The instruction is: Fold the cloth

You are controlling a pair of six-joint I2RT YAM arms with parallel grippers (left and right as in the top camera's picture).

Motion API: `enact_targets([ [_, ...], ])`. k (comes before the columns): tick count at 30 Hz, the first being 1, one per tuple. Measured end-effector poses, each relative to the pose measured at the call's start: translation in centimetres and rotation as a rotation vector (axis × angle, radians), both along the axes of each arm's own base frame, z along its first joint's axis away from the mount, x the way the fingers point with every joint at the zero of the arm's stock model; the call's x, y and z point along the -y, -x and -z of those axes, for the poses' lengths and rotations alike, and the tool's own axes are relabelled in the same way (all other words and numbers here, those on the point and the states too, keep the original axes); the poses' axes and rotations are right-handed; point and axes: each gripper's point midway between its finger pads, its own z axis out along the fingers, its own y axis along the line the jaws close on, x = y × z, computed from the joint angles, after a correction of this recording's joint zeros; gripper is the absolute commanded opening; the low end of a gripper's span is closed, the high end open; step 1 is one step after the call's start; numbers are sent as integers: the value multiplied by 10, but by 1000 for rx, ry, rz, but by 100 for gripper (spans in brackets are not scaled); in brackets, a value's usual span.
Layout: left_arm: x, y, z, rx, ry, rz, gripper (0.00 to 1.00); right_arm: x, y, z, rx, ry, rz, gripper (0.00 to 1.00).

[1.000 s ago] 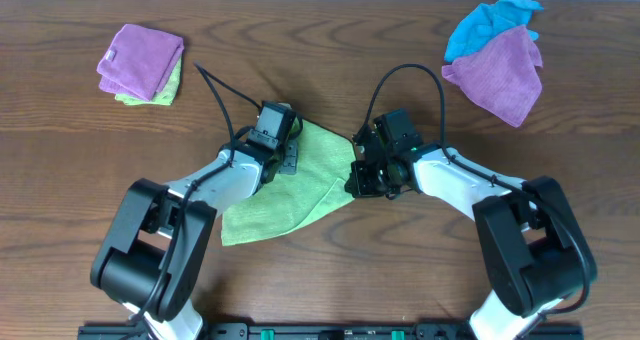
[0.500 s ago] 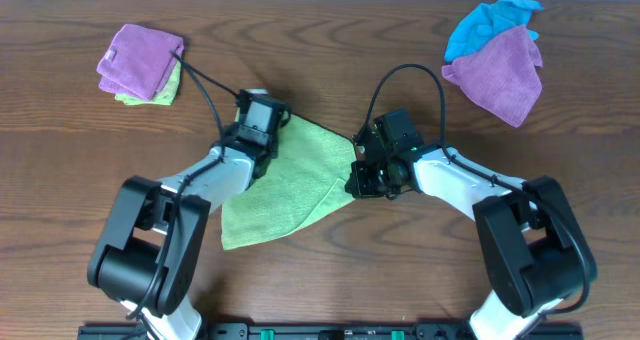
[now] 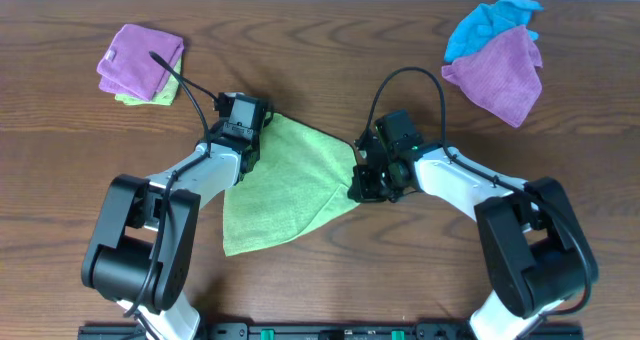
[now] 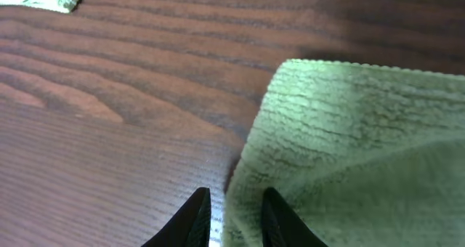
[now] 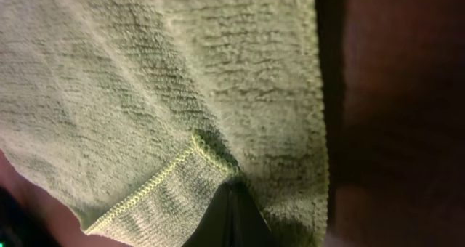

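Partly open at an edge of the cloth (image 3: 290, 185), the left gripper (image 4: 232, 214) has moved up and left, the cloth lying between the arms, while the right gripper (image 5: 231, 219), seemingly clamped on the opposite corner, anchors it, ready for folding.

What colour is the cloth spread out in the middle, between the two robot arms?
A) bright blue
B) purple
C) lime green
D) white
C: the cloth lying between the arms is lime green, while a purple cloth and a blue cloth sit off at the top right.
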Motion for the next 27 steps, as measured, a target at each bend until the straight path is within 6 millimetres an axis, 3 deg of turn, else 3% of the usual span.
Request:
enact_targets([
  [4, 0, -1, -15, 28, 6, -3, 30, 8, 15, -1, -56, 34, 2, 2],
  [8, 4, -7, -56, 128, 49, 1, 30, 23, 31, -5, -74, 97, 11, 2],
  [12, 22, -9, -85, 188, 164, 58, 27, 25, 17, -38, 66, 81, 25, 2],
  [16, 51, -5, -83, 152, 308, 148, 27, 18, -7, -83, 266, 15, 39, 1],
  [18, 62, -4, -82, 143, 365, 178, 28, 16, -19, -96, 340, -1, 48, 1],
  [23, 81, -1, -61, 79, 432, 219, 26, 14, -31, -92, 377, 5, 56, 2],
  [27, 92, 2, -34, 18, 452, 239, 25, 15, -40, -75, 373, 34, 60, 1],
])
